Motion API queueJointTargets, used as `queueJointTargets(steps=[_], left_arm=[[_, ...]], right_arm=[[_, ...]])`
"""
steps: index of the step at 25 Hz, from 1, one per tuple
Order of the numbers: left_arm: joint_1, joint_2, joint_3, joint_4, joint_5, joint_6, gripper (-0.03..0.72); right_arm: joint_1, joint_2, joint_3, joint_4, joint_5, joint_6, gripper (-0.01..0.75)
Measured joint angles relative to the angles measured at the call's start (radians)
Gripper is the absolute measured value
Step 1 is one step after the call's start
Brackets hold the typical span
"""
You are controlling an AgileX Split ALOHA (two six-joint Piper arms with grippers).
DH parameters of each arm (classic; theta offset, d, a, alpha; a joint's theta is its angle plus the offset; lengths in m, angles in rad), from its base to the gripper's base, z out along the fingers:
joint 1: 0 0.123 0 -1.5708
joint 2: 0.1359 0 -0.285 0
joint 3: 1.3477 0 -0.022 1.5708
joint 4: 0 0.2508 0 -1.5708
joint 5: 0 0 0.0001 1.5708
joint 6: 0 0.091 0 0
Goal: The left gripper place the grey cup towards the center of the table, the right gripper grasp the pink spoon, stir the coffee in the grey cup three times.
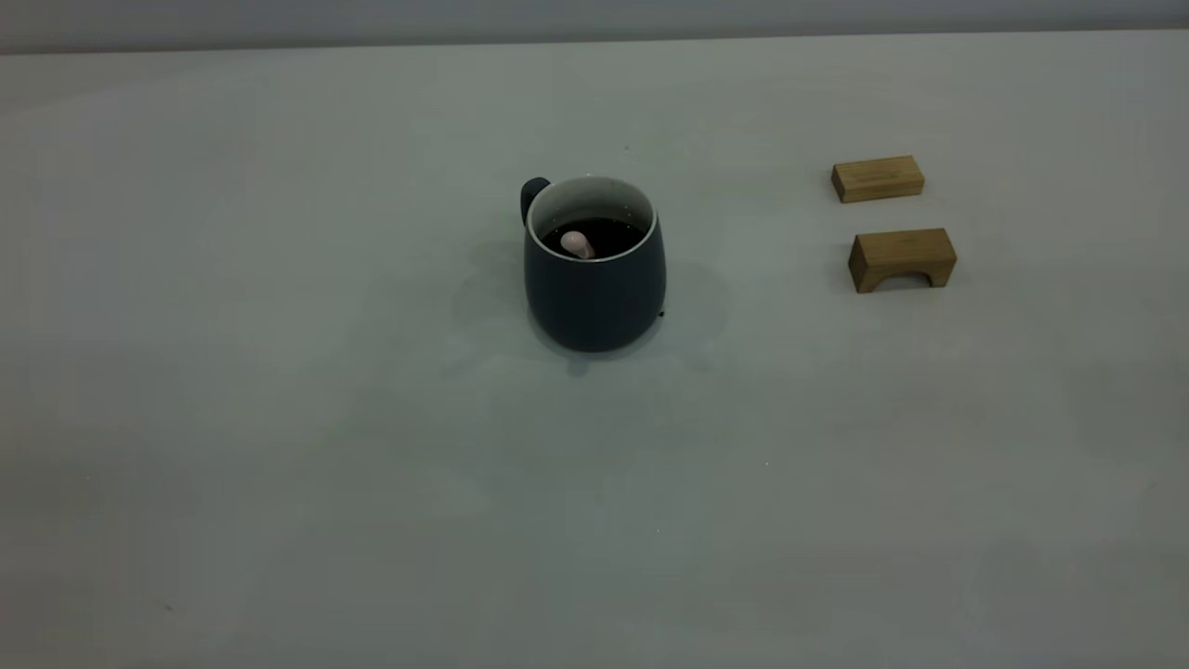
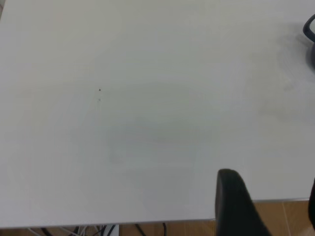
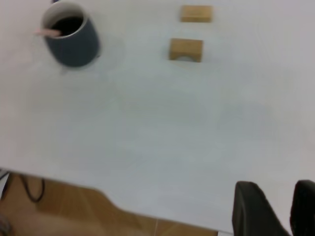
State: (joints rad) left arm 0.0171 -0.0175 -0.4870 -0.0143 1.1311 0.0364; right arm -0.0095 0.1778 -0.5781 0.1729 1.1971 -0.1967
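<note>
The grey cup stands upright near the middle of the table, its handle toward the far left. Dark coffee fills it, and the pink spoon leans inside with only its pale handle tip showing. In the right wrist view the grey cup is far off, with the pink spoon resting on its rim. My right gripper hangs open and empty over the table's near edge. The left gripper is also open and empty, well away from the grey cup. Neither gripper shows in the exterior view.
Two tan wooden blocks lie at the right: a flat block farther back and an arched block nearer. The wrist views show the table's edge with wooden floor and cables below.
</note>
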Motion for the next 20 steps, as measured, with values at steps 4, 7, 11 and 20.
queueJointTargets(steps=[4,7,11,20], left_arm=[[0.0,0.0,0.0,0.0,0.0,0.0,0.434],[0.0,0.0,0.0,0.0,0.0,0.0,0.434],[0.0,0.0,0.0,0.0,0.0,0.0,0.434],[0.0,0.0,0.0,0.0,0.0,0.0,0.434]], right_arm=[[-0.016,-0.053,0.039,-0.032,-0.042,0.003,0.236],[-0.017,-0.09,0.075,-0.063,-0.063,0.014,0.236],[-0.017,-0.121,0.105,-0.07,-0.065,0.039,0.236],[-0.017,-0.159,0.109,-0.095,-0.065,0.069,0.236]])
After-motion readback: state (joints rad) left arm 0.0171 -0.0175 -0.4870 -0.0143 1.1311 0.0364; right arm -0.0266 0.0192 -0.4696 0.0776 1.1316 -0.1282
